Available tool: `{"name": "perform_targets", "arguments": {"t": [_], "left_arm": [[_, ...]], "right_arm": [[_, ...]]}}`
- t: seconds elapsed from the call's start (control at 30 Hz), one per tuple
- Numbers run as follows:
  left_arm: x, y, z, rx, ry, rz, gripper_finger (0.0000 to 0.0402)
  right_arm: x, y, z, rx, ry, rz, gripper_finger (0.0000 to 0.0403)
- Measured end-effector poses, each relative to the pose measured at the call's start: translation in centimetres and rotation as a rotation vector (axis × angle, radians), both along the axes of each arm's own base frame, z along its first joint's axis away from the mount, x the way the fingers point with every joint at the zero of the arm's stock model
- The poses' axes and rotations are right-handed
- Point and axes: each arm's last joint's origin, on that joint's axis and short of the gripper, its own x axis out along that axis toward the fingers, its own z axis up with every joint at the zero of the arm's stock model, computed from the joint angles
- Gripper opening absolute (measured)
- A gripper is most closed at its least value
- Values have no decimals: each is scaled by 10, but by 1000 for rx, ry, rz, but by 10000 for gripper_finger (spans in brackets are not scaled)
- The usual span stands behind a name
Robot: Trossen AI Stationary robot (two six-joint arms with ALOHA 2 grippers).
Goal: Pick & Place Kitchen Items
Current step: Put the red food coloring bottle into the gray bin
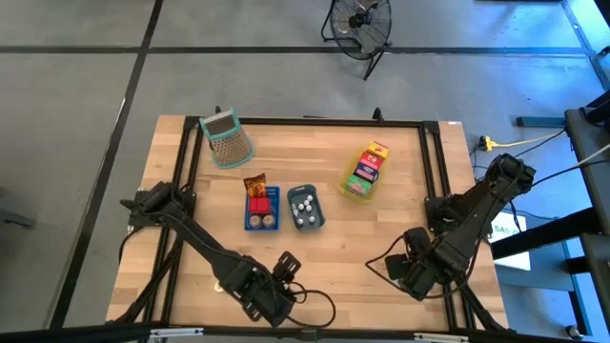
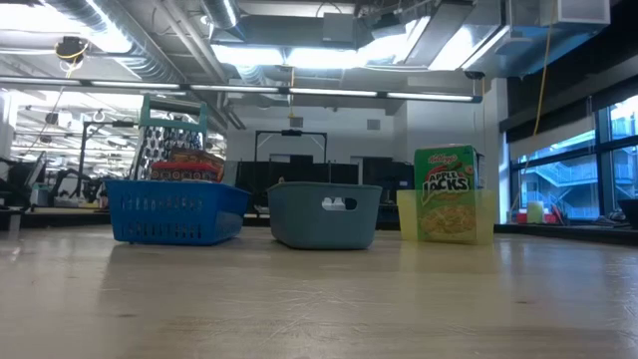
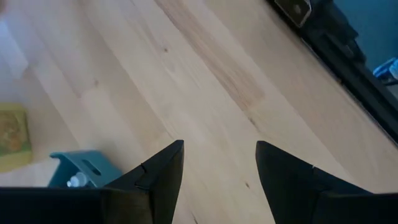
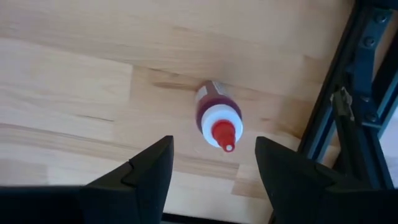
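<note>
Nearest you, at the front edge of the bench (image 1: 315,152), your left gripper (image 1: 284,276) is raised with its fingers (image 3: 161,177) spread apart and nothing between them; bare wood lies ahead of it. Your right gripper (image 1: 408,272) waits near the front right corner, fingers (image 4: 146,171) likewise parted and empty, and just beyond them a small bottle (image 4: 217,118) with a white cap and red tip stands upright on the wood, beside the black frame rail (image 4: 336,124).

Farther back, mid-bench, a blue tray (image 1: 261,208) holds red and brown packets, and just off its right side a grey-blue tray (image 1: 305,207) holds small white round pieces. To the right stands a yellow tray (image 1: 364,171) with little cartons. At the far left rests a green-rimmed box grater (image 1: 227,138).
</note>
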Motion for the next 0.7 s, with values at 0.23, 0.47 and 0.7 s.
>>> {"name": "perform_targets", "arguments": {"t": [0.23,0.47,0.7], "left_arm": [[3,-1,1,-14,-28,-17,196],[5,-4,2,-33,-51,-18,196],[7,-5,3,-54,-74,-11,196]], "right_arm": [[-1,2,-16,32,3,-3,229],[-6,-2,-31,2,23,-10,229],[-7,-1,-50,54,21,14,229]]}}
